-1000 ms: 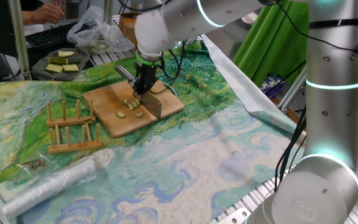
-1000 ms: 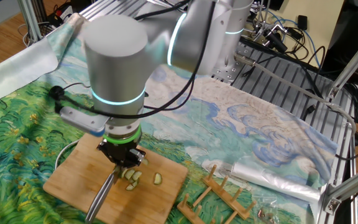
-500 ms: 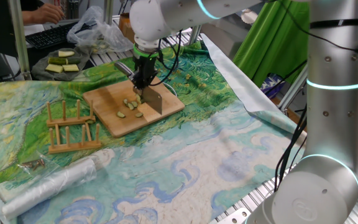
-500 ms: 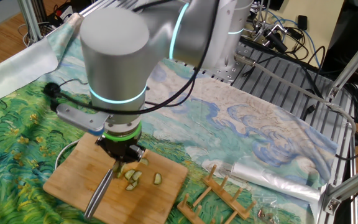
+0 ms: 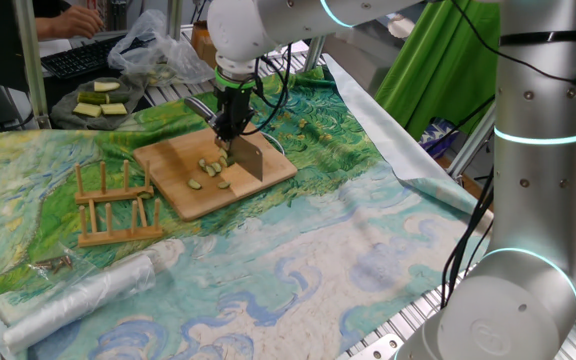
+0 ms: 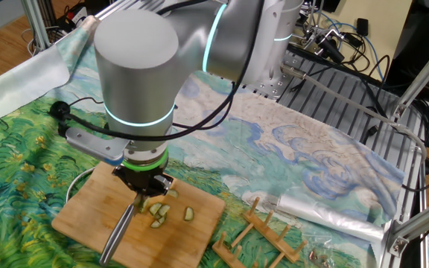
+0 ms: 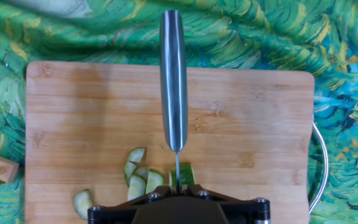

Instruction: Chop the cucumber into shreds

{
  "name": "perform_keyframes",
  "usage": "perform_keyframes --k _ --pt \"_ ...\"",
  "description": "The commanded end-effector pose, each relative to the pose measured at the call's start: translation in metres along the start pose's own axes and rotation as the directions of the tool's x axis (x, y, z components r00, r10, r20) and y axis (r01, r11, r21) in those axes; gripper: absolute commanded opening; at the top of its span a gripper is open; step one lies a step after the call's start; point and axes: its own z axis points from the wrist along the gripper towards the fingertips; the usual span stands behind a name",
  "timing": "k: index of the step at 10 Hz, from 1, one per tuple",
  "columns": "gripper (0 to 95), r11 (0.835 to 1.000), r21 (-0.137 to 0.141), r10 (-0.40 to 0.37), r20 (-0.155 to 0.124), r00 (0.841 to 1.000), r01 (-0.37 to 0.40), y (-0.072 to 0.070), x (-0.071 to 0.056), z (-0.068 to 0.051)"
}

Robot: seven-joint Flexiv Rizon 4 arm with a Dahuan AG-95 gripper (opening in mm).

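Jaws of the gripper (image 5: 230,127) are clamped on a knife (image 7: 173,87), blade edge pointing down above the wooden cutting board (image 7: 260,130). Just under the blade lies the cucumber (image 7: 184,173) chunk, with the shreds (image 7: 137,176) clustered beside it on the board's near half.

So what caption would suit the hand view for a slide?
Looking down a gripped knife, blade edge above a cucumber chunk, cut shreds beside it on the wooden board.

Green curtain (image 5: 438,70) behind aluminium frame (image 6: 415,82)
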Motion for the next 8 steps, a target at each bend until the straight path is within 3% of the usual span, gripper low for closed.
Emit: perform_keyframes --k 1,5,6,7,8 --pt "0.0 1.000 -0.002 0.000 0.000 1.000 0.000 -0.001 0.000 0.000" --pt "0.0 1.000 -0.009 0.003 0.003 1.000 -0.003 -0.002 0.000 0.006" --pt "0.0 1.000 -0.014 0.002 0.005 1.000 -0.002 -0.001 0.000 0.012" --pt "0.0 1.000 -0.026 0.005 0.021 1.000 -0.004 0.002 -0.001 0.031" --pt "0.0 1.000 -0.029 0.007 0.035 0.999 -0.006 0.003 -0.001 0.041"
